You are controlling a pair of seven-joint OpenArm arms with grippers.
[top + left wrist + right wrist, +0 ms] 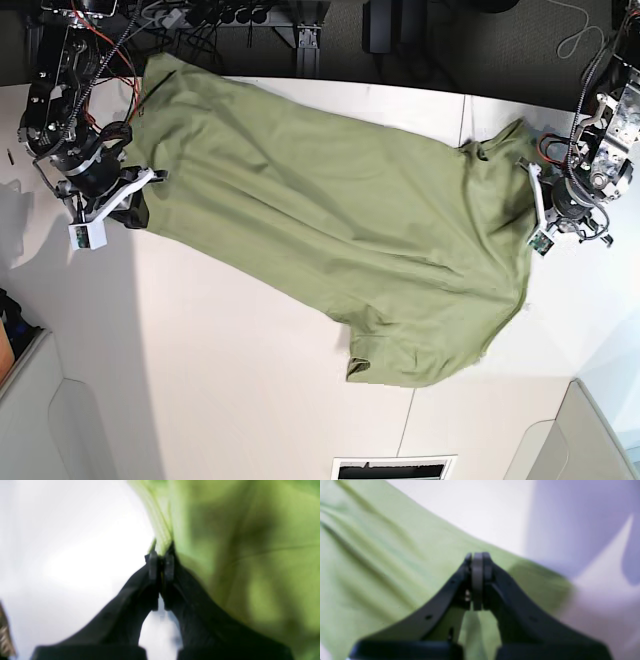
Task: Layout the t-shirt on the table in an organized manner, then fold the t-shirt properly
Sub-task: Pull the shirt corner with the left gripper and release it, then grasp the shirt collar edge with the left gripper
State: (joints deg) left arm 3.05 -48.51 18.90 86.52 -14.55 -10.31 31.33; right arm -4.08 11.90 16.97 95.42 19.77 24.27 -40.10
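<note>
The worktop [250, 380] is far wider than the shirt [330, 200], which lies stretched in a long band from about ten o'clock in the base view to three o'clock, with a bunched lobe and sleeve sagging toward five o'clock. Its far end at eleven o'clock runs right up to the back edge of the worktop and may hang over it; the view does not settle that.

The main risk, as I judge it, is at that back edge: any further pull toward twelve o'clock could drag cloth off the worktop and among the cables there. A second risk is slippage. The left tool [161, 561] has its jaws pressed nearly together on a thin ribbed edge of the shirt, a small bite that a sharp tug could free. The right tool [477, 562] shows its jaws closed together with green cloth to the left and beneath; whether cloth is actually pinched between them I cannot tell from the blurred wrist view, though in the base view it sits at the shirt's edge at nine o'clock. Pulling the two ends apart unevenly would also deepen the diagonal creases across the middle.

Open room lies toward six and seven o'clock: bare white surface, well clear of the shirt. The three o'clock side is tight, the left arm standing just beside the edge.
</note>
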